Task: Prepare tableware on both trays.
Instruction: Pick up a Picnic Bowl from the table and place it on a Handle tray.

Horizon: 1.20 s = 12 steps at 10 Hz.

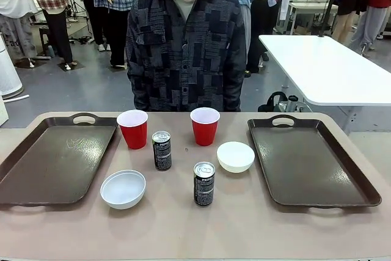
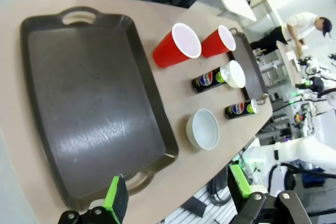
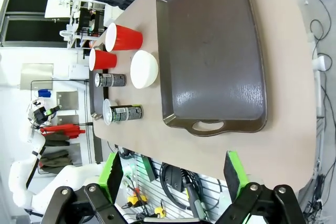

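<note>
Waiting between the trays [image 1: 55, 160] [image 1: 308, 163]: cups [image 1: 132, 128] [image 1: 204, 126], cans [image 1: 162, 150] [image 1: 204, 183], bowls [image 1: 123, 188] [image 1: 236, 156], none loaded.
Cups look light and crushable, so pinch the wall gently; cans stiff, slick, likely heavier, take mid-body; bowls by the rim. Left gripper [image 2: 177, 190] and right gripper [image 3: 172, 174] hang open, empty.

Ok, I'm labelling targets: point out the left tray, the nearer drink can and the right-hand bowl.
left tray [image 1: 55, 163], front view, bare floor.
nearer drink can [image 1: 204, 186], front view, middle of its side.
right-hand bowl [image 1: 236, 156], front view, middle of its white surface.
</note>
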Each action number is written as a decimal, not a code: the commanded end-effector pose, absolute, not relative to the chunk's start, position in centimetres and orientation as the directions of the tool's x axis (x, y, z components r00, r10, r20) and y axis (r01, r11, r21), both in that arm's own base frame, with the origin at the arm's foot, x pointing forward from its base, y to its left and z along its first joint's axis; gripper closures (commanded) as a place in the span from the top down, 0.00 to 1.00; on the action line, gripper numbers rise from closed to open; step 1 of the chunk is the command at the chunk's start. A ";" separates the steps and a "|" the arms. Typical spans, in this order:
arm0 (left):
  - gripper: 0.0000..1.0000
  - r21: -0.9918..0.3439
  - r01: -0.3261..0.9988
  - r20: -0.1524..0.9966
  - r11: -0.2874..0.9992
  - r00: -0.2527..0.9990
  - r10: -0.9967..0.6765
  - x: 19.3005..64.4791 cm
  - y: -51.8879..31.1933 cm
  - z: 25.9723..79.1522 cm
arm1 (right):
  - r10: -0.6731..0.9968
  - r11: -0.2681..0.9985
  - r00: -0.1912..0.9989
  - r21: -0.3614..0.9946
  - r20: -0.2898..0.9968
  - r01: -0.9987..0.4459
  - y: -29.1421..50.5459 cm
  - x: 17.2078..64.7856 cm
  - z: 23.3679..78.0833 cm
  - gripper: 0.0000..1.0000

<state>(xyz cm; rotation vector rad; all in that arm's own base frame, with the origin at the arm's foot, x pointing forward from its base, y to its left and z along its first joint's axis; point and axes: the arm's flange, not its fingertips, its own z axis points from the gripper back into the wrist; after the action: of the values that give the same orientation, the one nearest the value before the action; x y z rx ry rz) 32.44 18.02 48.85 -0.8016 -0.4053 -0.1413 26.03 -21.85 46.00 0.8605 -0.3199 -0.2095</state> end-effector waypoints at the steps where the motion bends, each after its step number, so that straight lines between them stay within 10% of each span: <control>1: 1.00 -0.665 0.264 0.406 0.698 0.913 0.042 32.4 18.3 48.9 | -0.314 0.632 0.930 0.773 0.193 0.053 -22.0 25.9 46.0 1.00; 12: 1.00 -0.665 0.264 0.406 0.698 0.913 0.042 32.4 18.3 48.9 | -0.314 0.632 0.930 0.773 0.193 0.053 -22.0 25.9 46.0 1.00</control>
<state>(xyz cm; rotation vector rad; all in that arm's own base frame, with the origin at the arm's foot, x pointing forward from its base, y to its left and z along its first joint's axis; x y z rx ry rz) 32.31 18.18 48.91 -0.7916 -0.4046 -0.1334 25.86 -21.97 46.12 0.8498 -0.3219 -0.2179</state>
